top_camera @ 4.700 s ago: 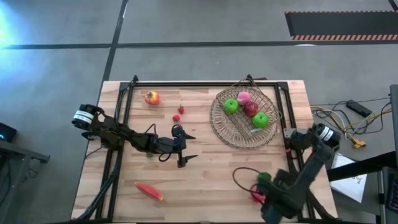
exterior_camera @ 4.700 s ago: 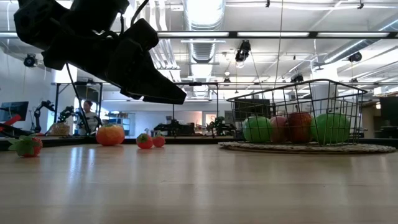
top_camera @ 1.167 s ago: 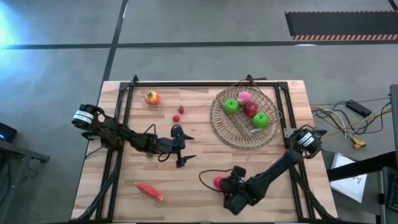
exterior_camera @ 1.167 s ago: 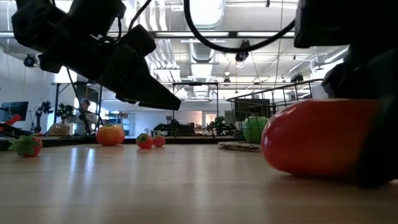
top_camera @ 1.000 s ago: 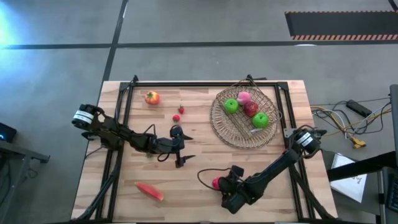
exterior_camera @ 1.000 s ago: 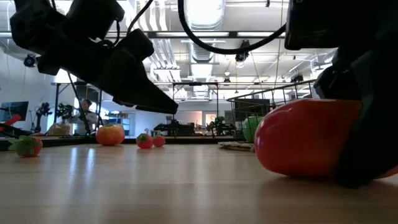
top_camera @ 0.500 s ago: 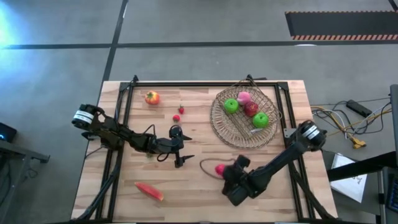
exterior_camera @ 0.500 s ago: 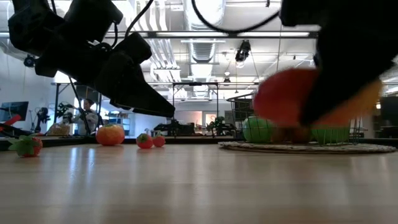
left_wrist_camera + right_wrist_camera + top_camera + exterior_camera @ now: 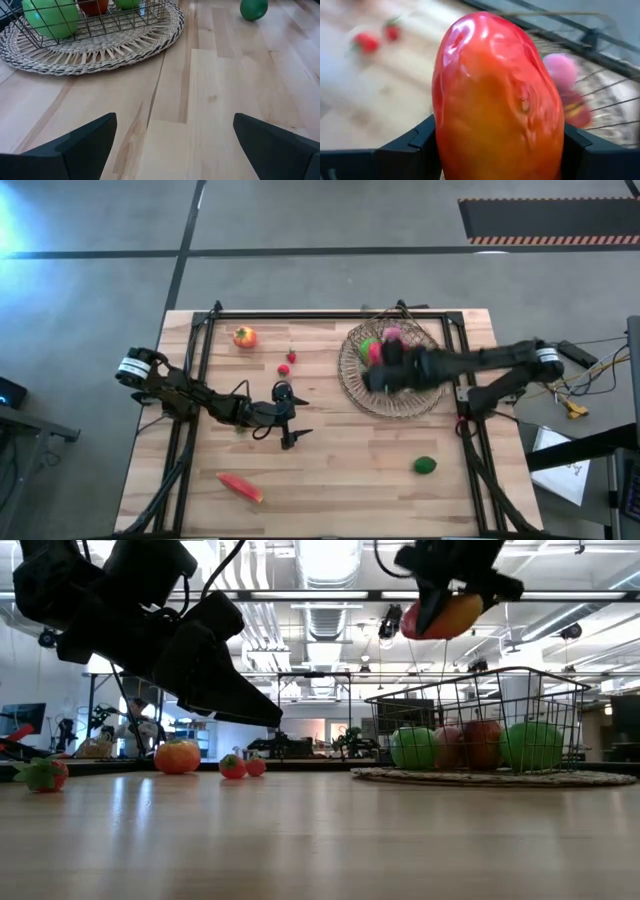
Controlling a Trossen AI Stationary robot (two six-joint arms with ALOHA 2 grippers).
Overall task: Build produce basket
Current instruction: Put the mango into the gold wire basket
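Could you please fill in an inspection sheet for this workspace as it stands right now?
Surface: wooden table, dark frame rails along its sides.
Job's things: wire basket on a woven mat, green apples and red fruit inside; red-orange fruit held above it; tomato, three strawberries, red pepper and lime on the table.
Clutter: nothing seen.
Grippers: right gripper shut on the red-orange fruit over the basket; left gripper open, mid-table.
Cables: bundle beside the table.
Surroundings: concrete floor; a person far behind.

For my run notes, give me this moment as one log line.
right gripper: shut on red-orange fruit, above basket | left gripper: open, mid-table | lime, pepper: on table
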